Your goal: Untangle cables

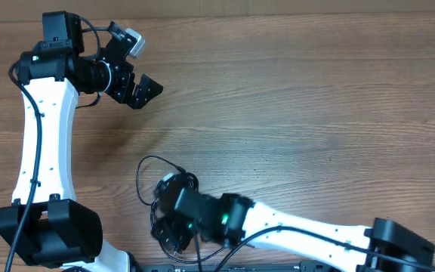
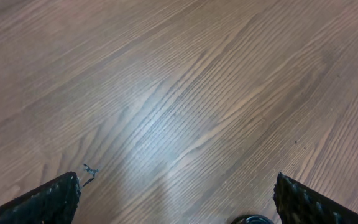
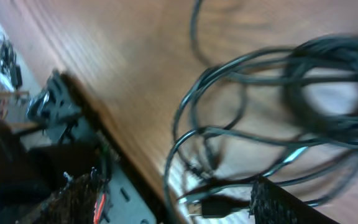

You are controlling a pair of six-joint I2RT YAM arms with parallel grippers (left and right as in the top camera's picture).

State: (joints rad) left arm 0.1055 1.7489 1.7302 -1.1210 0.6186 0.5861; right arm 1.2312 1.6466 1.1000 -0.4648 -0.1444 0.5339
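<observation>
Across the whole work area, a wooden table (image 1: 316,91) with a brown grain pattern is seen. Along its left side, the white left arm (image 1: 47,143) is extended away from the front edge. The white right arm (image 1: 308,227) is laid across the front right part of the table and is pointed toward the front centre.

The left gripper (image 2: 176,190) is held released, with its two black fingers (image 2: 48,199) spread wide. Only bare wood is seen between them, and nothing is grasped.

The right gripper (image 3: 176,193) is positioned low over the front edge of the table. Its view is blurred, but its jaws are seen parted, with no strand clamped.

The cables (image 3: 337,55) are located on the table at the front centre, directly beneath and just beyond the right gripper, well apart from the left gripper. A tight coil of several turns is formed at one end, and looser loops are spread from it toward the table edge. A small black plug (image 3: 213,204) is found lying between the right fingers.
</observation>
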